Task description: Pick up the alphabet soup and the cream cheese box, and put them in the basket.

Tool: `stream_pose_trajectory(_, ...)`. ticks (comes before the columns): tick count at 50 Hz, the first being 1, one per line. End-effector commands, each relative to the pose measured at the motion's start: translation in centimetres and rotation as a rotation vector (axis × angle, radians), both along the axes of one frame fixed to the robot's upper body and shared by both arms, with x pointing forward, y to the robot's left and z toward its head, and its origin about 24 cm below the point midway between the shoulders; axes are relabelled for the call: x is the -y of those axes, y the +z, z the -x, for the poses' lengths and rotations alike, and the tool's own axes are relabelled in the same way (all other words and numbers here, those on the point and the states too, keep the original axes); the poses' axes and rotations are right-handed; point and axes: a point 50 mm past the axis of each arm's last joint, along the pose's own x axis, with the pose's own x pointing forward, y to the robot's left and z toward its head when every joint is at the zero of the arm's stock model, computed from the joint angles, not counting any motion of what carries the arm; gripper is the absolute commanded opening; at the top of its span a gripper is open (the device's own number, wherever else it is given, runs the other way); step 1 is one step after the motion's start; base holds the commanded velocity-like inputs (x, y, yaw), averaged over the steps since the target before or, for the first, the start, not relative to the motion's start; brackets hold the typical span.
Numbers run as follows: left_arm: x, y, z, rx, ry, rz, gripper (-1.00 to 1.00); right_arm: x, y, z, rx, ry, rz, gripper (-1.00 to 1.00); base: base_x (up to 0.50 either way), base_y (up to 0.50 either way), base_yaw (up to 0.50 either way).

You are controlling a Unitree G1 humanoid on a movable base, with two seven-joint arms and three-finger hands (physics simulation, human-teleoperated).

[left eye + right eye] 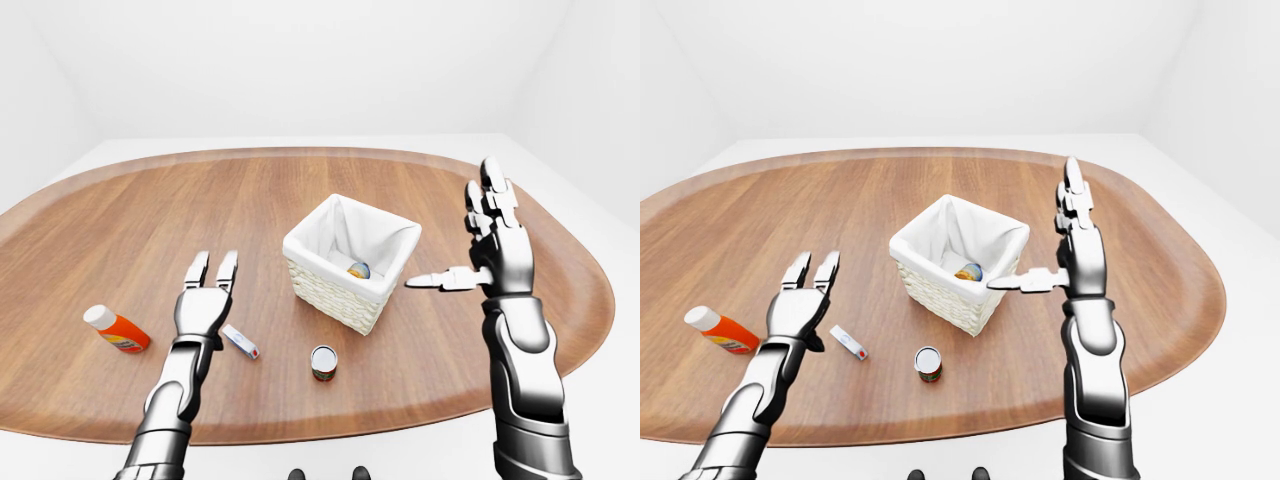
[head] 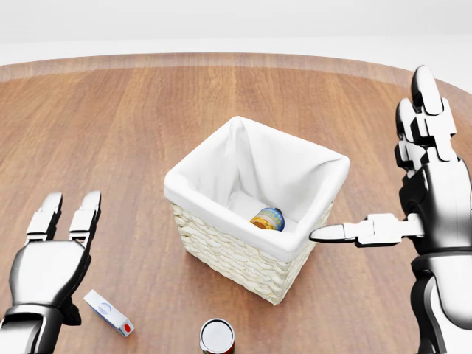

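The robot's silver, three-fingered left hand [image 2: 50,259] hovers over the oval wooden table [image 1: 120,230] with its fingers [image 2: 82,214] spread wide and straight, holding nothing. Just below and to the right of those fingers in the head view lies the small flat white cream cheese box with a red spot at one end [image 2: 108,313], resting on the table and apart from the hand. The silver right hand [image 2: 431,188] stands upright at the right edge of the head view, its two long fingers pointing up and its thumb [image 2: 354,232] stretched sideways to the left, so it too is wide and grips nothing. The tip of that thumb reaches to just beside the right corner of the square woven wicker basket with a white cloth lining [image 2: 221,254]; whether it touches the rim cannot be told. Deep inside the basket, left of the thumb, a small round yellow-and-blue object [image 2: 268,219] lies on the lining. Below the basket, between the two hands, stands an upright can with a pale round lid [image 2: 217,336], close to the basket's lower wall. Well to the left of the left fingers in the left-eye view lies an orange bottle with a white cap [image 1: 116,329].
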Motion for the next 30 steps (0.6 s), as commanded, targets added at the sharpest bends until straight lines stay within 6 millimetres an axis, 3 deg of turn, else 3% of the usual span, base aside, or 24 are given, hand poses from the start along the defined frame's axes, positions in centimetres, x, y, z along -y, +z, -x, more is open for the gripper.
stream_pose_trajectory(1,1.7,-1.3,-0.8,-0.039,-0.045,-0.002,1.00,0.7,2.1,1.0,0.104,0.008,-0.061,1.00,0.00,0.00,0.00)
stream_pose_trajectory(11,2.8,-3.9,-0.7,-0.113,-0.079,-0.014,1.00,2.0,4.7,2.5,0.247,0.003,-0.159,1.00,0.00,0.00,0.00)
stream_pose_trajectory(19,2.9,-5.6,0.0,-0.179,-0.074,-0.007,1.00,2.4,5.5,3.1,0.286,-0.001,-0.188,1.00,0.00,0.00,0.00)
stream_pose_trajectory(30,3.0,-6.7,-0.8,-0.291,-0.046,0.048,1.00,2.8,6.2,3.4,0.329,-0.008,-0.238,1.00,0.00,0.00,0.00)
